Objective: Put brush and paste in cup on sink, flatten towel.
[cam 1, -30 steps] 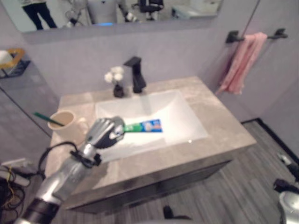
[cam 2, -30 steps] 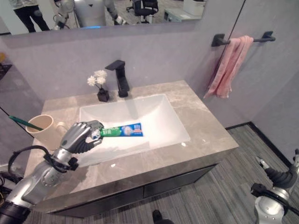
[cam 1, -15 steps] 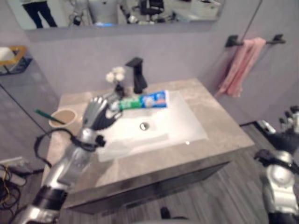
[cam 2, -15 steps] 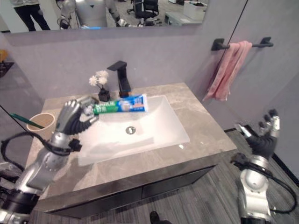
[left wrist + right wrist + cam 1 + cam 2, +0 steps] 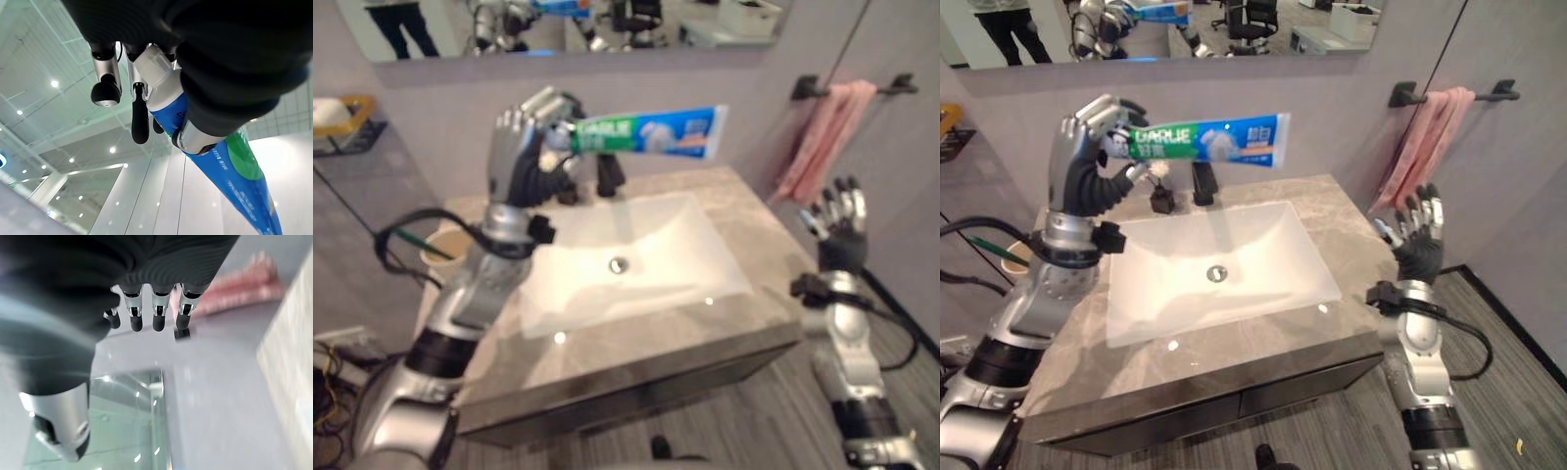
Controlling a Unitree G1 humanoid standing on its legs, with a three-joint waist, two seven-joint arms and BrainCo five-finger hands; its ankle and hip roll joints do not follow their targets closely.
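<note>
Lifted higher than half a second ago, the left hand [image 5: 1087, 162] now clasps the toothpaste tube [image 5: 1209, 140] well above the sink [image 5: 1219, 269], the tube lying level and pointing right. Down at the left, the cup [image 5: 1016, 259] with the green toothbrush [image 5: 984, 245] stands on the counter. At the right, the right hand [image 5: 1420, 235] has come up, fingers spread and empty, near the pink towel [image 5: 1420, 147] on its bar.

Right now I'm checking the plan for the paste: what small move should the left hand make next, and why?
Probably raise the left hand a little and hold the tube out for the right hand to take. It holds the toothpaste by its cap end, lying level high above the sink, while the right hand has come up open and empty.
</note>
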